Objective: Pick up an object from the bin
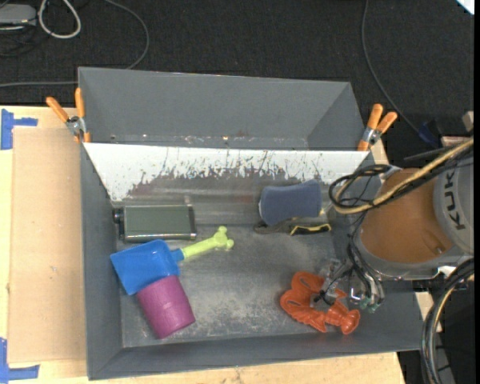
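Hanging: tool (349, 289) over orange toy (301, 305) | bin's (224, 117) near-right corner | open floor leftward

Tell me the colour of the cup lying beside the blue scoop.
Purple, clearest in the camera view: the cup lies against the blue scoop.

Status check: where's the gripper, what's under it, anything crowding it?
Gripper low in bin, near-right corner. Over orange-red toy. Blue pad behind, apart from toy.
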`<state>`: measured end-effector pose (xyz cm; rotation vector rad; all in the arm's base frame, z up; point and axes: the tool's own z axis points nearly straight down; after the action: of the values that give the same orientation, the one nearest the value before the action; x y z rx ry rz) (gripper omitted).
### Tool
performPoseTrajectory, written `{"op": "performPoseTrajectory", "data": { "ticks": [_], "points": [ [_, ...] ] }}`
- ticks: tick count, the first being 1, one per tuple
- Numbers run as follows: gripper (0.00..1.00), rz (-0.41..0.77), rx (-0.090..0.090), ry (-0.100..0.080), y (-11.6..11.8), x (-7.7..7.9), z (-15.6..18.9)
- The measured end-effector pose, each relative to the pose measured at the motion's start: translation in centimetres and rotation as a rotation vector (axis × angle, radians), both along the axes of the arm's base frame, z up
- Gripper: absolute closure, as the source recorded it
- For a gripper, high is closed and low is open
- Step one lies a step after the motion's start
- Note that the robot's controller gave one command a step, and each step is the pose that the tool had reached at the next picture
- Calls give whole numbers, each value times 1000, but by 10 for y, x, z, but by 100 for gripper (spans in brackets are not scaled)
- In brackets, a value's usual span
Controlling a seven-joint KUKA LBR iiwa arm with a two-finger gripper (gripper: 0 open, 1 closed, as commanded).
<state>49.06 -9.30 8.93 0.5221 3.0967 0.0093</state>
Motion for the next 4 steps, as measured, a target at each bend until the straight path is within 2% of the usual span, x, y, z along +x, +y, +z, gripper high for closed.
{"op": "performPoseTrajectory", "data": {
  "ticks": [1,2,3,4],
  "points": [
    [100,27,2,11,0,-5,7],
    [100,275,9,6,-50,-10,-16],
    [100,114,4,11,-26,-9,85],
    [100,216,8,7,-35,-8,3]
  ]
}}
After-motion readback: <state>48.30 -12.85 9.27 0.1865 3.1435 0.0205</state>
